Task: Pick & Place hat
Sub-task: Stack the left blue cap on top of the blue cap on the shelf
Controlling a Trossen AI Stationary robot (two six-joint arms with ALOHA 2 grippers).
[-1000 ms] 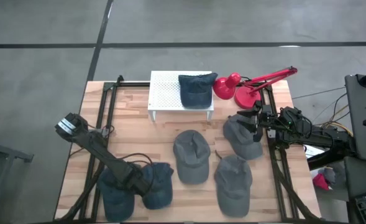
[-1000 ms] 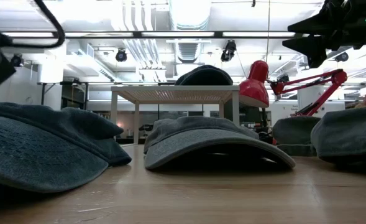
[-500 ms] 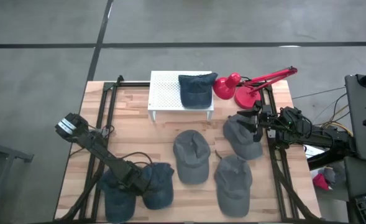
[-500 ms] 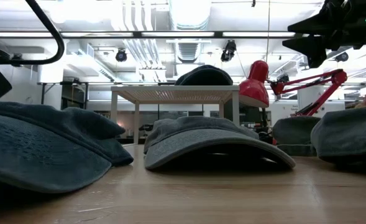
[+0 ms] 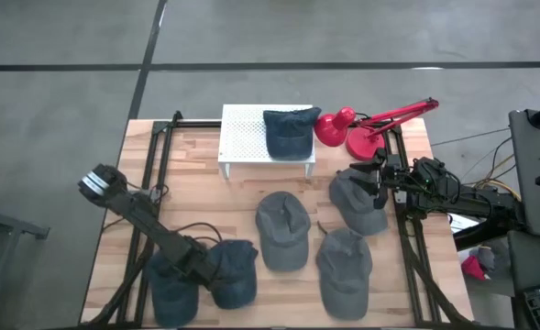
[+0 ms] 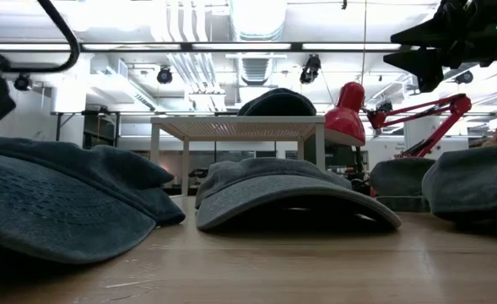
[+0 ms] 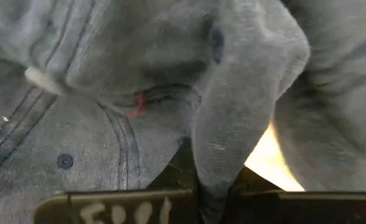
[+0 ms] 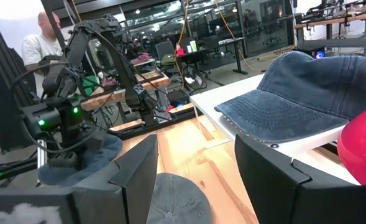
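Left gripper (image 5: 199, 268) clamped since a second ago, pinching fold of blue hat (image 7: 232, 124) directly beneath. Right gripper (image 8: 195, 180) parted, empty, above grey hat (image 5: 357, 200).

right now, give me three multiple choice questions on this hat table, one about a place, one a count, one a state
1. Where does the dark blue hat lie?
A. on the white stand
B. on the floor
C. under the lamp

2. How many hats lie on the wooden table top, not counting the one on the white stand?
A. two
B. five
C. eight

3. What is the left claw doing?
A. hanging wide open above the lamp
B. shut on a fold of a hat
C. resting on the white stand

Answers:
1 A, the high view shows it on the perforated stand beside the red lamp.
2 B, the high view shows two by the left claw, three to the right.
3 B, the left wrist view shows cloth of the blue hat pinched between its fingers.
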